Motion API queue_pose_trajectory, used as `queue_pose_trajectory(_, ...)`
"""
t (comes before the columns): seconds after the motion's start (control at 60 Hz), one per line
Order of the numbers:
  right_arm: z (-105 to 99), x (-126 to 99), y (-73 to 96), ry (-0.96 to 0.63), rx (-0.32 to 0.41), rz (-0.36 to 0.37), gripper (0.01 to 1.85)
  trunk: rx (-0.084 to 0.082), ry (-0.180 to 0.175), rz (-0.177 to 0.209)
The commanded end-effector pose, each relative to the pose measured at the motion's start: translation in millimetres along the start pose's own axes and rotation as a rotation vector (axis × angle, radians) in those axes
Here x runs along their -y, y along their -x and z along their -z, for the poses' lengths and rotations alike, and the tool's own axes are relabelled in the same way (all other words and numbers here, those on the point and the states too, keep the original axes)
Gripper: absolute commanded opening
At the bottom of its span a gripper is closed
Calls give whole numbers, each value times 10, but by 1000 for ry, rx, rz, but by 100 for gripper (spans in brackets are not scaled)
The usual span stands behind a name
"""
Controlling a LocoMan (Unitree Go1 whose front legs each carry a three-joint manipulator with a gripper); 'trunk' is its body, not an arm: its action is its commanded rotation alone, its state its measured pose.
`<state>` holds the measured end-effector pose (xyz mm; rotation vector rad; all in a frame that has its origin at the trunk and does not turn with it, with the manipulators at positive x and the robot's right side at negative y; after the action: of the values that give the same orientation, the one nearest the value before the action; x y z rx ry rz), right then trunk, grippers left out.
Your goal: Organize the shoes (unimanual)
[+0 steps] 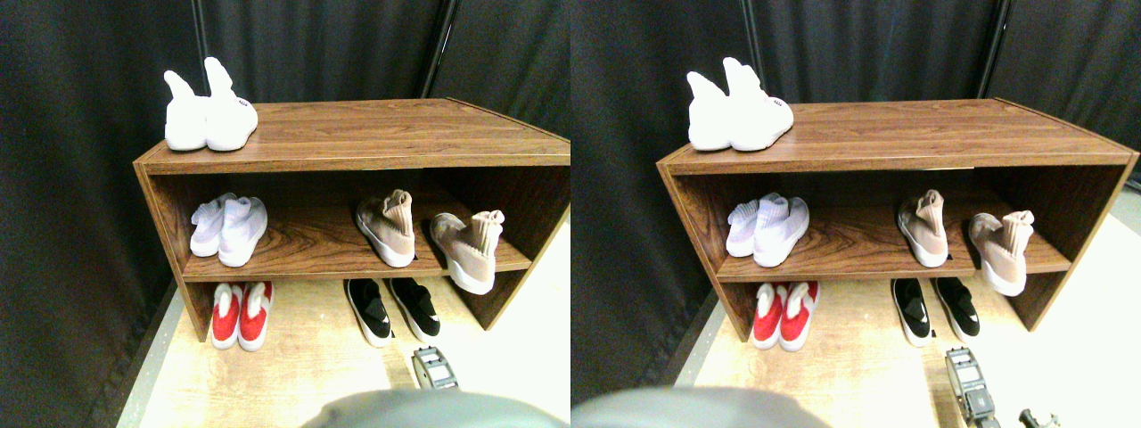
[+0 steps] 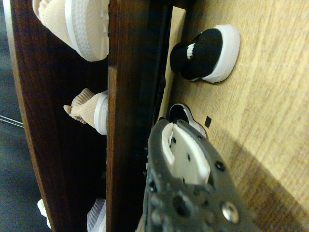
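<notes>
Claw [image 1: 434, 367] low before black shoes [image 1: 392, 309]; jaw state unclear; no readable writing.

No lettering, brand, number or sign can be read on anything here.

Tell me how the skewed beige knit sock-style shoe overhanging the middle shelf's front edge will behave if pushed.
The beige knit shoe probably tips off easily: its toe overhangs the wooden shelf. Its ribbed cuff looks floppy, so likely light. The white sole probably slides on smooth wood.
</notes>
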<state>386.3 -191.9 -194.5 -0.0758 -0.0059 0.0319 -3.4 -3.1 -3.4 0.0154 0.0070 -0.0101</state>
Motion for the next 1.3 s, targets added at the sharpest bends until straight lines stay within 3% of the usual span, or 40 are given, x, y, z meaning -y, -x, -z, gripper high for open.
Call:
queue_pose_trajectory(0.017, -77, 1, -11, 10, 40, 7, 36, -1, 3, -3)
queue_pose_trajectory(0.583, -97, -24, -76, -15, 63, -13, 34, 4, 9, -2)
queue_pose_trajectory(0.7, -146, 22, -70, -37, 106, -33, 32, 16, 10, 7)
queue_pose_trajectory(1.0, -277, 102, 11, -115, 131, -24, 43, 54, 12, 27)
queue_pose_trajectory(1.067, -325, 136, 52, -139, 157, -58, 48, 59, 12, 33)
queue_pose_trajectory(1.3, -509, 230, 199, -296, 239, -52, 60, 70, 9, 54)
